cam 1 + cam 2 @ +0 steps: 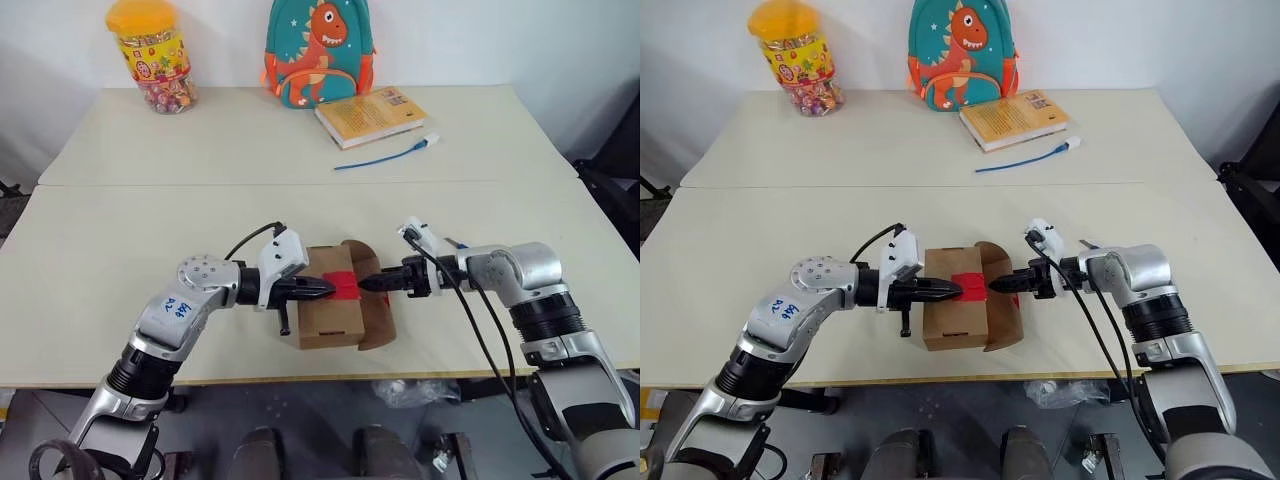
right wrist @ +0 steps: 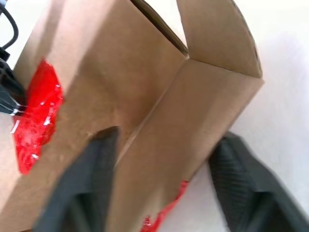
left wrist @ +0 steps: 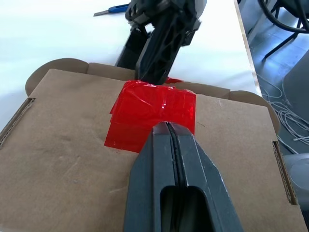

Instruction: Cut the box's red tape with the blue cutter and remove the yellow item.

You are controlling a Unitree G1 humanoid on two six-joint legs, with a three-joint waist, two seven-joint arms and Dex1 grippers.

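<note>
Two grippers are met over the box [image 1: 330, 315], which lies near the table's [image 1: 120, 230] front edge. The left gripper [image 1: 325, 290], fingers pressed together, is laid on the red tape [image 3: 149, 113] atop the box. The right gripper [image 1: 368, 284] is spread astride the box's raised right flap [image 2: 193, 121]. The blue cutter [image 3: 112, 9] lies on the table beyond the box. A cable [image 1: 385, 156] and book [image 1: 370, 115] lie farther back.

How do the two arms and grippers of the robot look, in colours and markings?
Both arms are silver-grey metal with black joint sections. Each gripper, left gripper and right gripper, has two black fingers and a white wrist housing. Black cables run along both. A white label with blue handwriting sits on the left arm.
</note>
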